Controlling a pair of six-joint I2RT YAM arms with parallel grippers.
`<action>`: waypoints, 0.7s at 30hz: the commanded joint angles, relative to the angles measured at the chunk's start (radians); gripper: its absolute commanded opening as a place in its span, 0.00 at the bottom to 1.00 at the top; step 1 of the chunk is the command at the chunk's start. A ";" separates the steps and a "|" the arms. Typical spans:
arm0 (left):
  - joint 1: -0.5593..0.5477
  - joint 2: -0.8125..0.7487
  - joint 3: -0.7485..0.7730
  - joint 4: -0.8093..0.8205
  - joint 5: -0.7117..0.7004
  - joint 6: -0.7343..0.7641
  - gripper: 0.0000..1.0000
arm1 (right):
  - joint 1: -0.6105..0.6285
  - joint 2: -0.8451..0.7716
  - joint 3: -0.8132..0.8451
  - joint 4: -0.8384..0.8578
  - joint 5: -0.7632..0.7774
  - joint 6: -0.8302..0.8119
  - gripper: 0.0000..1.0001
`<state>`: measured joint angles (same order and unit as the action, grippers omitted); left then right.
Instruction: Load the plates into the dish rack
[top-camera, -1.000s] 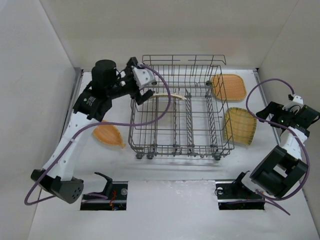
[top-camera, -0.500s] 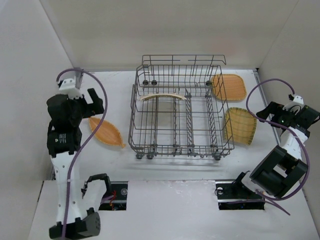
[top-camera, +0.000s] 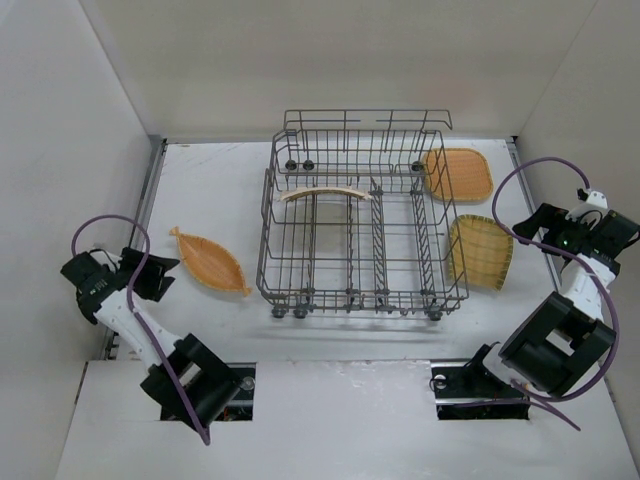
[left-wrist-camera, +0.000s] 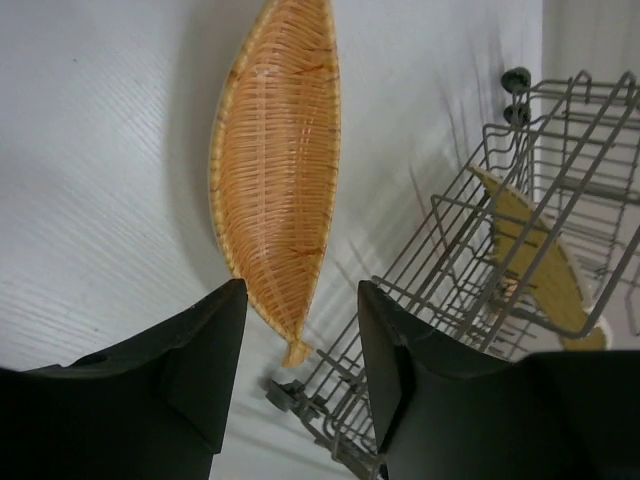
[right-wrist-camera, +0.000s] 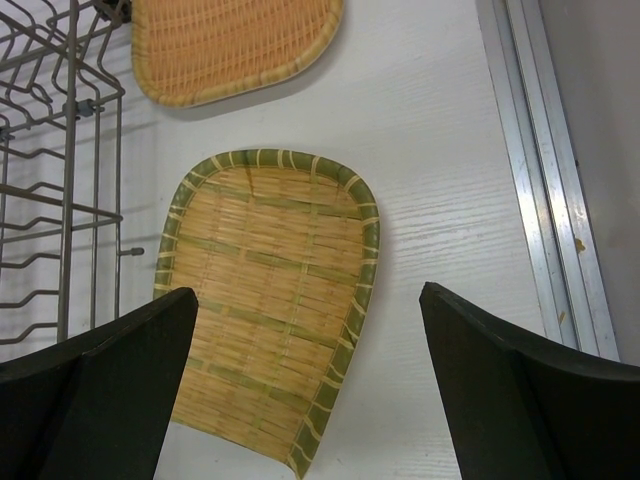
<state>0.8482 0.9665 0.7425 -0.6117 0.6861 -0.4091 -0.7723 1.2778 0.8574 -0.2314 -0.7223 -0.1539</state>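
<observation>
my left claw (left-wrist-camera: 300, 298) is spread & empty, low over the near-left of the worktop (top-camera: 215, 190). it points at the leaf plate (left-wrist-camera: 278, 170), lying flat just left of the dish rack (top-camera: 360, 235). rack sits mid-worktop. its wire side & a wheel (left-wrist-camera: 283, 393) are right by the leaf's tip. edge-on plate (top-camera: 325, 193) stands inside the rack, far-left part. my right claw (right-wrist-camera: 305, 300) is also spread & empty, above the green-rimmed plate (right-wrist-camera: 260, 250), flat nr the right edge. far plate (right-wrist-camera: 235, 45) lies beyond it, just beside the rack's far-right corner. metal rail (right-wrist-camera: 530, 170) runs along the right edge.
</observation>
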 joint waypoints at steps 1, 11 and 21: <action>0.056 0.075 -0.009 0.041 0.087 -0.053 0.44 | 0.001 -0.011 0.028 0.027 0.003 -0.009 0.99; 0.044 0.231 -0.025 0.099 0.007 -0.051 0.52 | 0.001 0.012 0.046 0.015 0.015 -0.007 0.99; -0.040 0.340 0.012 0.112 -0.072 -0.048 0.61 | -0.005 0.009 0.043 0.017 0.017 -0.001 1.00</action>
<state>0.8349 1.2865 0.7261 -0.5121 0.6407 -0.4541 -0.7727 1.2896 0.8577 -0.2356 -0.7044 -0.1535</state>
